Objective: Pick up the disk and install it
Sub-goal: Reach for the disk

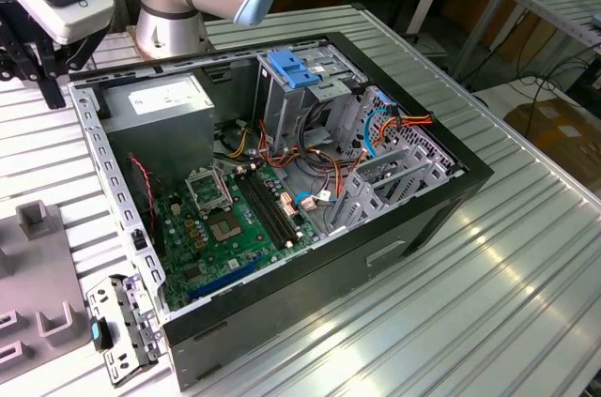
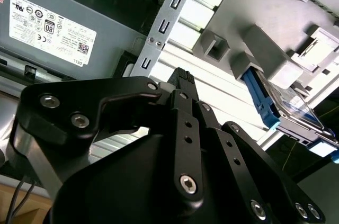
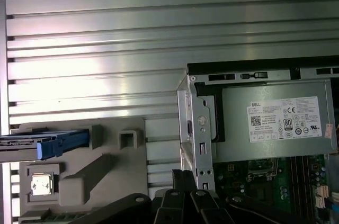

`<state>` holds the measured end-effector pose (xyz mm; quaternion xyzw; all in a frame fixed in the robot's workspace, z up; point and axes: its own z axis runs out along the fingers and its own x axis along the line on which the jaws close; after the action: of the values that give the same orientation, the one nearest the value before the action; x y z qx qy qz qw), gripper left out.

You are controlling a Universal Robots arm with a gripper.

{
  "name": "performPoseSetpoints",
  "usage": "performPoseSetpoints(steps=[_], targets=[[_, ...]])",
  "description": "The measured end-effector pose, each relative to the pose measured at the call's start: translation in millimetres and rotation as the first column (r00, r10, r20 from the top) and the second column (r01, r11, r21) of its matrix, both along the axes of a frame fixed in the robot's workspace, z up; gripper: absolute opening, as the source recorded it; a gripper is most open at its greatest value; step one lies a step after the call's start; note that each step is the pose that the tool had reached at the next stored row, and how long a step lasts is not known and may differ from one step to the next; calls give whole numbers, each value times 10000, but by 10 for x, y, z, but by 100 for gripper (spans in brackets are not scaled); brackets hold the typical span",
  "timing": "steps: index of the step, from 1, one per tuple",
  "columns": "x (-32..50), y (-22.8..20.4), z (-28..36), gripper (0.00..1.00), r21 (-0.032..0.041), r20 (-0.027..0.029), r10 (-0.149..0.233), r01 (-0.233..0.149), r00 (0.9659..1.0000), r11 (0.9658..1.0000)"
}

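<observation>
The disk (image 3: 58,142), a dark drive in a bright blue carrier, stands on edge in a slot of the grey fixture block (image 3: 106,176) on the table beside the computer case. In the second wrist view the disk (image 2: 263,102) lies well beyond my fingertips. My gripper (image 2: 183,75) hangs above the table between the fixture and the case's corner, apart from the disk; its black fingers meet with nothing between them. In the exterior view my gripper (image 1: 33,73) is at the far left, beside the case's rear corner.
The open computer case (image 1: 394,237) lies on the ribbed metal table (image 1: 507,303) with its power supply (image 3: 275,121) nearest my gripper. A pale-blue plate (image 1: 296,68) tops the drive cage. A grey perforated bracket (image 1: 117,327) with a blue tab lies near the case's front corner.
</observation>
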<state>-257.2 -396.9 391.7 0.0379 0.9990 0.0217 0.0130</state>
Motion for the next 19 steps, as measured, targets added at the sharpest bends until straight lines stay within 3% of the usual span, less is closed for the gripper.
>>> performPoseSetpoints(steps=[6, 19], targets=[[-64, 0, -1, 11, 0, 1, -1, 1, 10000, 10000], [-290, 2, -4, 11, 0, 1, 0, 0, 10000, 10000]])
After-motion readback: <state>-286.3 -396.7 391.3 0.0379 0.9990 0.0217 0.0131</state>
